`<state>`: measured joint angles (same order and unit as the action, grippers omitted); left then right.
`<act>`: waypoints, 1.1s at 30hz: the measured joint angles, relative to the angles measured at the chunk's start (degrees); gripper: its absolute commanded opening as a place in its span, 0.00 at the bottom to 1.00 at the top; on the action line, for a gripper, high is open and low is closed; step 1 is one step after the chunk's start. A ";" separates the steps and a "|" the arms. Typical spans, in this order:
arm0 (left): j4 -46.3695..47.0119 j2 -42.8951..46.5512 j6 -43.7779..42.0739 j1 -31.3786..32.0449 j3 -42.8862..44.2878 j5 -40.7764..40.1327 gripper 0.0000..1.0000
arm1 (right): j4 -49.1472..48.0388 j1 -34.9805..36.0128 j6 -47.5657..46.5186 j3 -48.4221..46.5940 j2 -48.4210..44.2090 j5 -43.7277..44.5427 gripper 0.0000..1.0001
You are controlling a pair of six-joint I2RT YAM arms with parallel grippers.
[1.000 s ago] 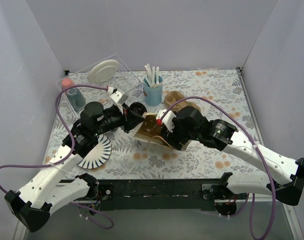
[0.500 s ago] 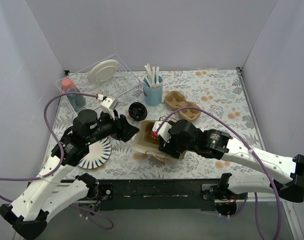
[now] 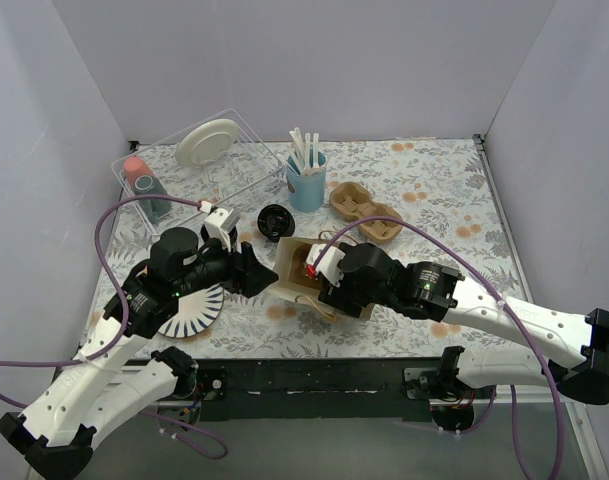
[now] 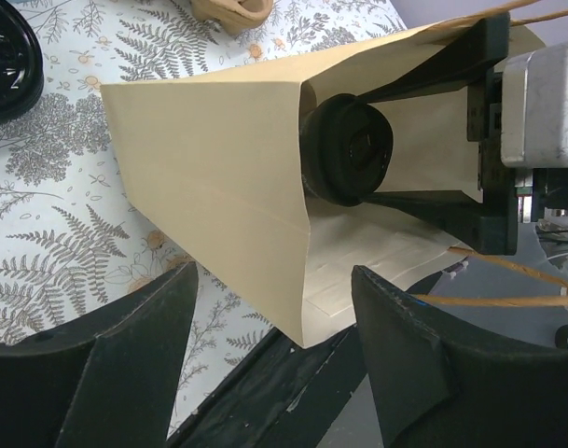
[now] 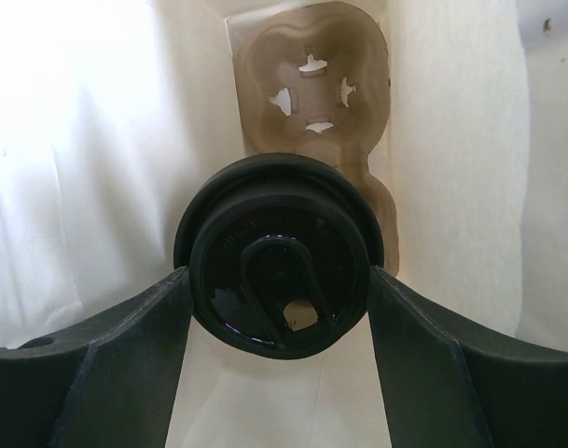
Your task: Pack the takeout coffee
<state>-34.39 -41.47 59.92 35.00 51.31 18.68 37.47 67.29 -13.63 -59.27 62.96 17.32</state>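
The brown paper bag stands upright at mid-table, mouth up. My right gripper reaches into it and is shut on the takeout coffee, a black cup with a black sip lid, one finger pressed on each side of the lid. The left wrist view shows that cup inside the bag's mouth. My left gripper stands open just left of the bag, its fingers astride the bag's upper corner without touching. A moulded cup carrier lies at the bag's bottom.
A lidded black cup sits behind the bag. A light blue cup with white sticks and a brown cup carrier stand further back. A clear bin with a white plate is at back left. A striped plate lies under my left arm.
My left gripper opened, let go of the bag and drew back to the left. The bag, with my right gripper in it, shifted slightly toward the near edge.
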 measured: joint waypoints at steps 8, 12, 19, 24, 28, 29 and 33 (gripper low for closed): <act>1.09 -0.24 -0.66 0.00 -2.58 -0.74 0.24 | 0.02 0.52 0.35 0.15 -0.20 0.76 0.44; 3.52 -0.33 -1.05 0.00 -4.00 -1.05 0.02 | 0.02 1.07 -0.13 0.13 -0.44 1.70 0.44; 7.02 1.53 -1.05 0.00 -6.88 -0.39 0.00 | 0.59 3.56 -2.62 -2.82 3.26 5.09 0.44; 8.15 6.78 0.76 0.00 -10.14 0.72 0.06 | 1.84 5.09 -4.04 -4.98 6.38 7.61 0.44; 9.01 9.01 2.99 0.04 -11.21 1.81 0.44 | 2.71 5.22 -4.35 -5.09 7.06 9.31 0.44; 9.25 9.05 3.54 0.04 -11.21 1.90 0.51 | 2.86 5.25 -4.31 -5.01 7.06 9.53 0.44; 8.85 8.90 5.25 0.04 -11.17 1.62 0.59 | 3.08 5.97 -3.80 -3.58 6.45 10.03 0.43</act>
<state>-25.54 -32.58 65.17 35.05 40.14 20.29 40.56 73.25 -17.43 -62.85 69.41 27.35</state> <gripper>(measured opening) 0.556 0.774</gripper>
